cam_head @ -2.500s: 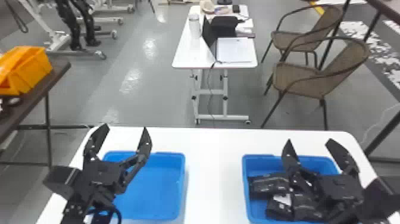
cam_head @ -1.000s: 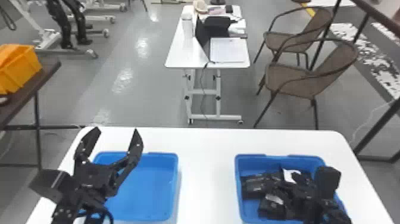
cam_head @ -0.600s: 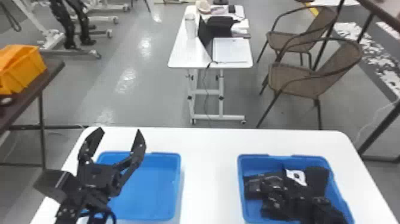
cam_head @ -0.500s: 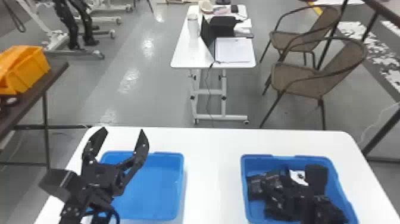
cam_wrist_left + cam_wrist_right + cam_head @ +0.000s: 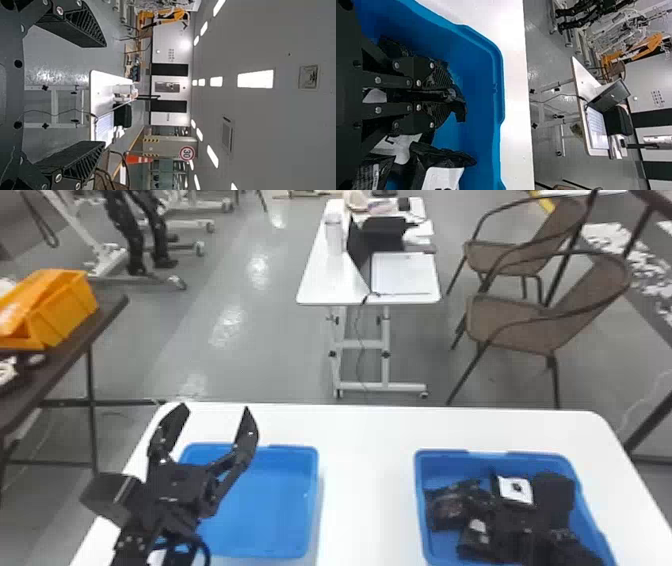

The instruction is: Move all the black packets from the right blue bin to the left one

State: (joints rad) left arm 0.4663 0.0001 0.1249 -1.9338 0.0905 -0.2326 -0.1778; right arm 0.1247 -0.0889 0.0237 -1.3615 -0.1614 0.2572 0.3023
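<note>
My left gripper (image 5: 215, 410): fingers wide, near left blue bin (image 5: 280, 505); my right gripper (image 5: 525, 522): narrowed on black packet (image 5: 459, 103), inside right blue bin (image 5: 540, 459).

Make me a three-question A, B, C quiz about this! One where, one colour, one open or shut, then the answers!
1. Where are the black packets?
A) left blue plastic bin
B) brown chair
C) right blue plastic bin

2. What colour is the plastic box on the dark side table?
A) orange
B) green
C) pink

3. How is the left black gripper?
A) shut
B) open
C) gripping a packet

1 C: they lie between its walls.
2 A: its sides are orange.
3 B: a gap splits its fingertips.
</note>
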